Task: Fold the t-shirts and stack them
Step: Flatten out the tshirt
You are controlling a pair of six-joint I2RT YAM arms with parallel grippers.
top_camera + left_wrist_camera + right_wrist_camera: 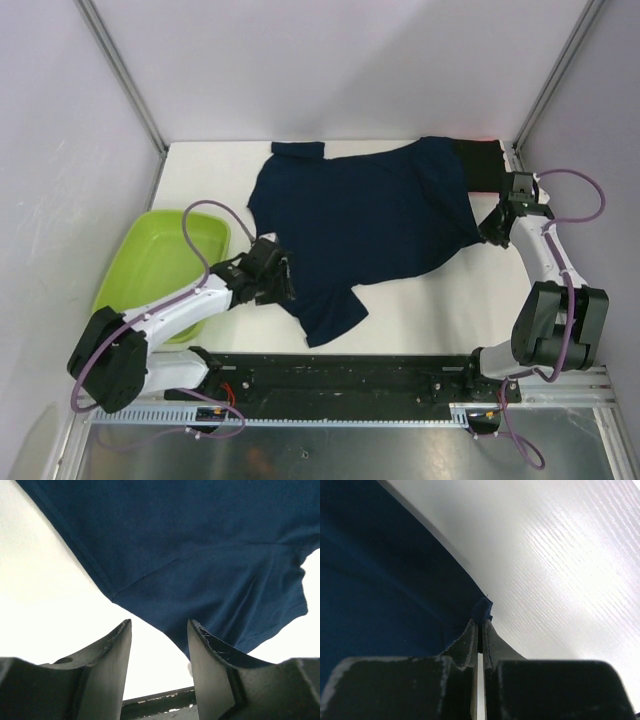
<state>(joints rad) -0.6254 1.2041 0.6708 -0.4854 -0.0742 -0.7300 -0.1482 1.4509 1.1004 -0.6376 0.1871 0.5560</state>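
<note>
Cloth at the very edge of the navy t-shirt [380,580] is pinched by the right hand [482,622]. Its fingers are pressed together, and a small blue tuft sticks out past the tips. In the overhead view that hand [495,225] sits at the shirt's right edge, right of centre in the frame.

The left hand [159,625] is spread. White counter [50,580] shows through the gap and nothing lies between the fingers. The shirt's edge lies just beyond the tips. The finger on the right of that frame overlaps the cloth, but whether it touches I cannot tell. From above, this hand [283,278] is at the shirt's lower left, beside the sleeve.

The navy t-shirt [365,215] lies spread across the middle of the counter [420,310]. It covers most of the black t-shirt [482,165] at upper right, so only a dark block shows. A faint red-pink edge [485,139] along the back wall is too thin to make out. Both wrist views cut the navy shirt off at the frame edges.

The lime-green tub [150,265] stands at the left of the frame, beside the counter's left edge. The left arm [185,305] crosses its lower right corner.
</note>
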